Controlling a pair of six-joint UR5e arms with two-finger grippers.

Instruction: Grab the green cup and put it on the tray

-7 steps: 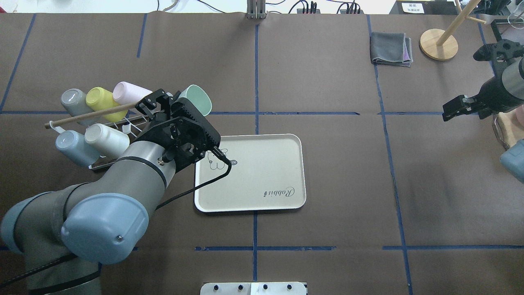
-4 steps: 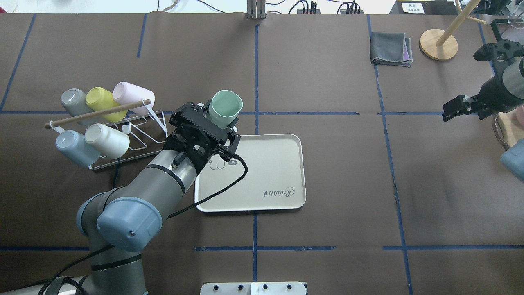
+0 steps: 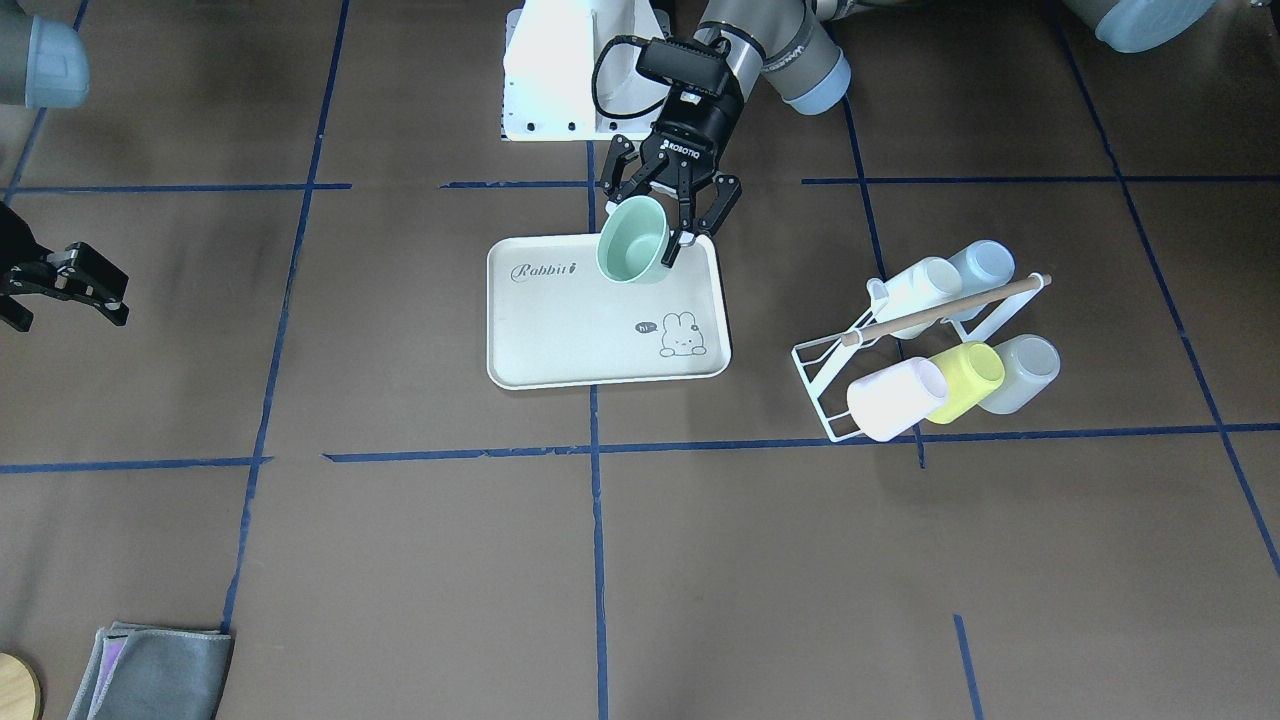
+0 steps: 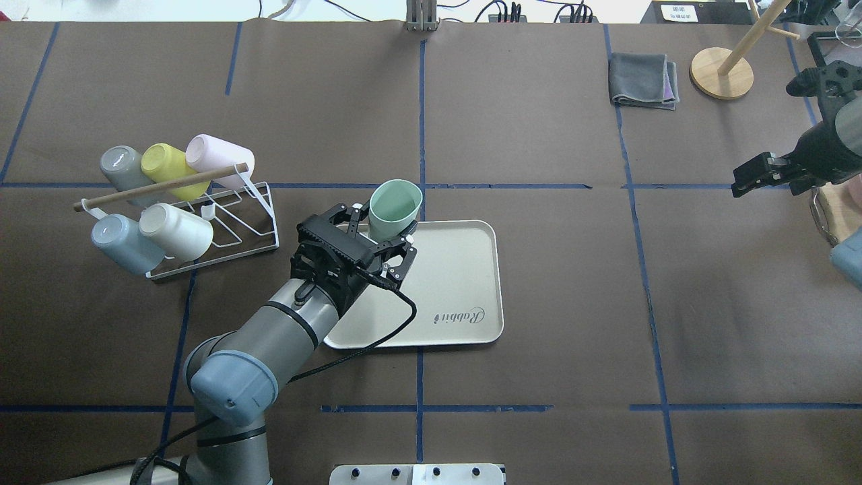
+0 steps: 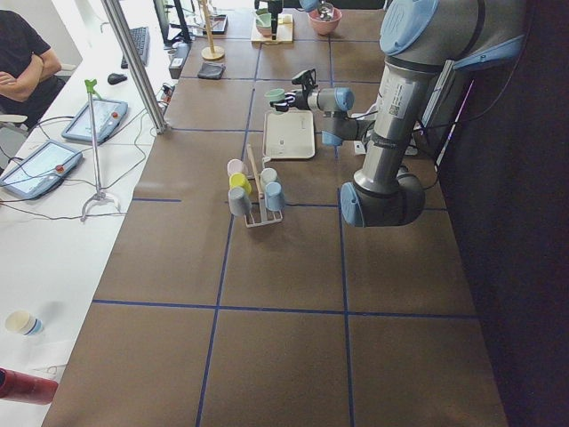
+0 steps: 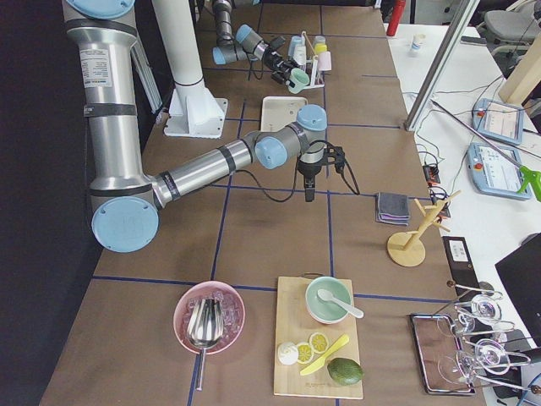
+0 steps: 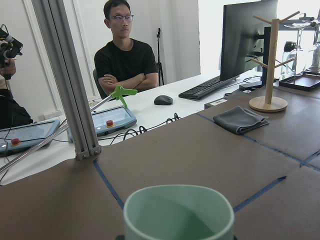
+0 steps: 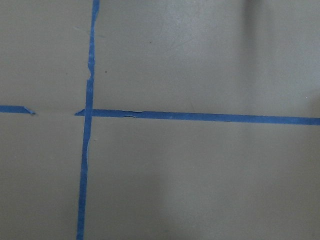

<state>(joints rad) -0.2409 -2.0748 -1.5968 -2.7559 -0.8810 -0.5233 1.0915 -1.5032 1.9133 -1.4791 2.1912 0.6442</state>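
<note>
Left end effector (image 4: 380, 232) clamped on green cup (image 4: 394, 210), mouth tilted upward, held over tray (image 4: 458, 269), left side: next move looks straight down.

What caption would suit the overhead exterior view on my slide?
The left gripper holds a pale mint-green plastic cup, tilted, above the cream rectangular plastic tray.

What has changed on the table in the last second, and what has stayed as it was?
The left gripper, shut on the green cup, carried it rightward from beside the rack. The cup now hangs over the tray's left half, turned from tilted to nearly upright, mouth up. It has not been let go. The tray, the rack and the right gripper stayed in place.
</note>
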